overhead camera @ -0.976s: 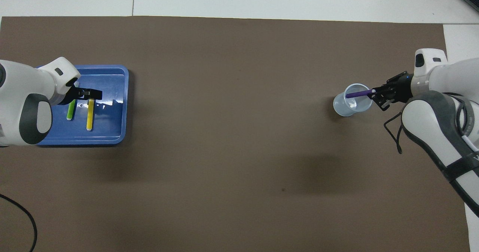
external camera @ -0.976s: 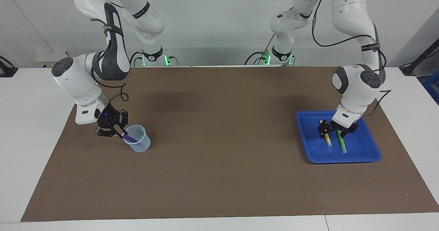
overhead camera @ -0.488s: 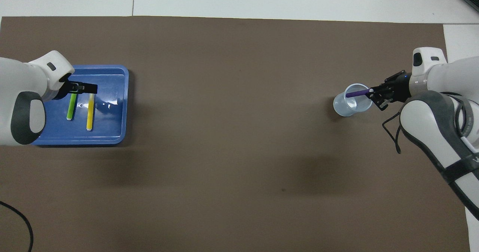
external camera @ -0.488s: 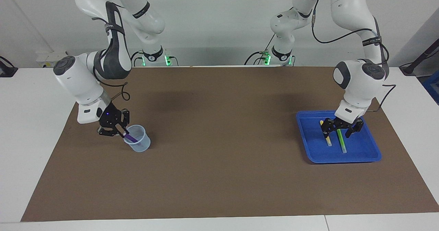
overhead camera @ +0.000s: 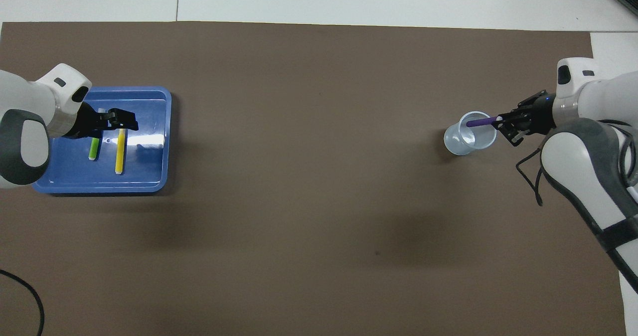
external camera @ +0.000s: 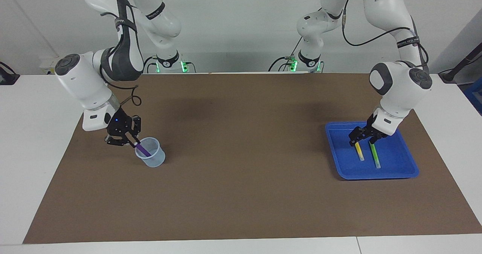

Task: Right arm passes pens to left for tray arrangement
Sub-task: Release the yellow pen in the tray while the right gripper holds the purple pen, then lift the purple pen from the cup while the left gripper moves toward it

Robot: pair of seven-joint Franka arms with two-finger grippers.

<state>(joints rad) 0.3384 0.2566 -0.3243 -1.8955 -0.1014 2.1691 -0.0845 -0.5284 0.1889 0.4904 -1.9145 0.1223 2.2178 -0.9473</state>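
The right claw (external camera: 130, 141) grips the purple pen (external camera: 142, 150) in the clear cup (external camera: 152, 156), ready for handover. The left claw (external camera: 364, 136), released, hangs over the tray (external camera: 399, 171) near the tabletop's left-arm end, where the green pen (external camera: 375, 156) and yellow pen (external camera: 359, 152) lie side by side.

Tray (overhead camera: 149, 176): blue, at the left arm's end of the mat.
Pens in tray: green pen (overhead camera: 93, 149) beside yellow pen (overhead camera: 119, 151), parallel.
Left gripper (overhead camera: 130, 122): over the tray, empty.
Right gripper (overhead camera: 500, 121): pinching purple pen (overhead camera: 479, 122).
Cup (overhead camera: 466, 139): clear, purple pen's tip over it.
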